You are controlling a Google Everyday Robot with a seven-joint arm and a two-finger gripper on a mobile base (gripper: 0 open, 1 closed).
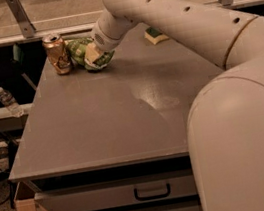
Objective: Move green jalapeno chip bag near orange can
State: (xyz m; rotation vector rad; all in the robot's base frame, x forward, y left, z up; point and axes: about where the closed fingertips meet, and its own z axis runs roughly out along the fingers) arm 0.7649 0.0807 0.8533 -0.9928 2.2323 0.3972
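Observation:
The green jalapeno chip bag lies on the grey table at its far left, right beside the orange can, which stands upright near the table's far left corner. My gripper is at the bag's right side, with the white arm reaching in from the right. It is opening to release the bag, whose right part it partly hides.
A green and yellow sponge lies on the table at the back, behind the arm. A plastic water bottle sits below the table's left edge. Drawers with black handles are under the front edge.

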